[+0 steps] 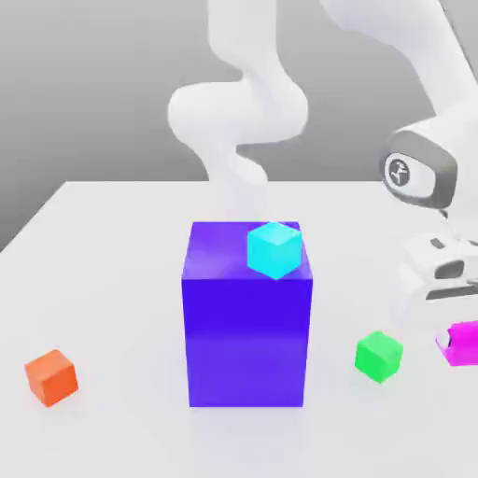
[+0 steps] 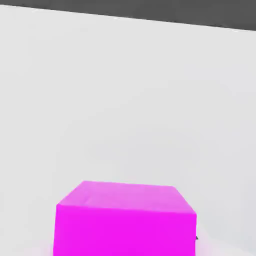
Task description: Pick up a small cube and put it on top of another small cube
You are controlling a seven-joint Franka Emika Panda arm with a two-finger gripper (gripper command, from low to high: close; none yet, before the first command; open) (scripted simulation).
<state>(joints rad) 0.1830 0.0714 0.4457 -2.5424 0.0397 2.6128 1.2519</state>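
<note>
Magenta cube [image 1: 467, 349] sits at the gripper [image 1: 458, 339], by the edge of the exterior view's right. One pale fingertip lies against its side; the grip reads as closed on it, the other fingertip cut off from sight. Seen from the hand, its upper face and one side show close up. No long axis to speak of; the move turns on where a second cube lies. Whether it is clear of the table [image 1: 121, 280], cannot tell.

Green cube [image 1: 379, 357] is nearest, just beside, towards the exterior view's left, its corner turned to the camera. Likeliest seat for stacking, though the task names none. Coming move, as I judge it: lift, short shift across, square up, lower. A low crossing could knock the green one.

Next out, a tall blue block [image 1: 247, 341] with a cyan cube [image 1: 274, 250] on top, near one corner; going there would need much more height. Orange cube [image 1: 51, 377] farthest, well apart beyond the block, which stands in the way of a low straight path.
</note>
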